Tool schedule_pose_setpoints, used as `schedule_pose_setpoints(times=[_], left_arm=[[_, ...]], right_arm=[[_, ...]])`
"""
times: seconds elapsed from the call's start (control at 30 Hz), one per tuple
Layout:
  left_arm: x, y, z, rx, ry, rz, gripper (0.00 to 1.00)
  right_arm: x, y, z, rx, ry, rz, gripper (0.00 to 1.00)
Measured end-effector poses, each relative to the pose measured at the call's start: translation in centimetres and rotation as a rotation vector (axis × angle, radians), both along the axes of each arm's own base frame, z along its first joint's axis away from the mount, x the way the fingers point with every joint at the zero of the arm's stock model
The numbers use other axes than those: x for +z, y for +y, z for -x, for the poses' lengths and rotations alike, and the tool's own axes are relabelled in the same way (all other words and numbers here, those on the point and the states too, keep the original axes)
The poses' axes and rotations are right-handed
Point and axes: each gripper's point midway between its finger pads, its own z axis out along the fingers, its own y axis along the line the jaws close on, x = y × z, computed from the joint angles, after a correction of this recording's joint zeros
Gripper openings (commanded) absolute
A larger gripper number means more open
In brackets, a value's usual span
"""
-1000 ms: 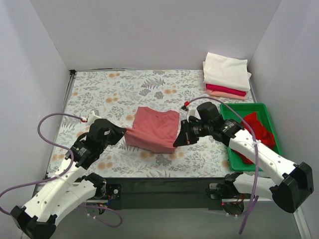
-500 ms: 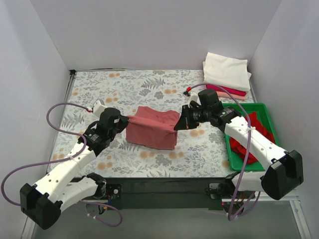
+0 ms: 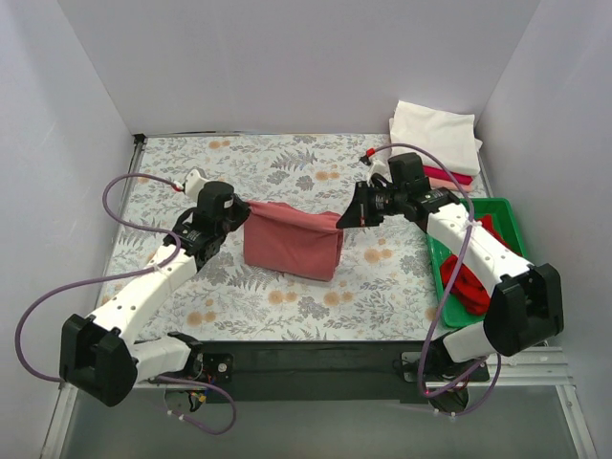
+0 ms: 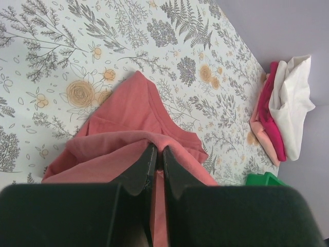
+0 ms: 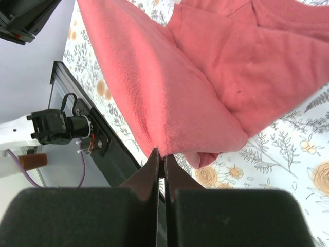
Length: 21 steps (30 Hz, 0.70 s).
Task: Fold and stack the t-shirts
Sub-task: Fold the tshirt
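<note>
Jaws pinched shut, left gripper (image 3: 241,205) and right gripper (image 3: 342,219) share one dusty salmon-red cotton t-shirt (image 3: 292,247).
It hangs stretched between them, lower part lying mid-table on the floral cloth (image 3: 191,163); a stack of folded shirts (image 3: 435,143) sits far right.

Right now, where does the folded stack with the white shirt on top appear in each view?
Top external: the folded stack is in the upper right of the picture.
Left wrist: the folded stack is at the right edge.
Right wrist: not in view.
Shared landmark: the salmon-red shirt, seen in all three.
</note>
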Motion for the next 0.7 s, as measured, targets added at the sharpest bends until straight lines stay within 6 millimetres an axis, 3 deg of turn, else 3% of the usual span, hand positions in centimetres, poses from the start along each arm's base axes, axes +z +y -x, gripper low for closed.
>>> schedule_pose_setpoints(times=[0.23, 0.63, 0.7], left_arm=[[-1.3, -0.2, -2.5, -0.010, 0.022, -0.018, 0.00], [-6.0, -0.3, -6.8, -0.017, 0.110, -0.063, 0.00], [-6.8, -0.5, -7.6, -0.022, 0.124, -0.072, 0.00]], right_arm=[[-1.7, -0.1, -2.7, -0.004, 0.047, -0.025, 0.01], [-6.0, 0.0, -7.4, -0.024, 0.143, -0.033, 0.01], [-6.6, -0.1, -8.4, -0.035, 0.150, -0.033, 0.10]])
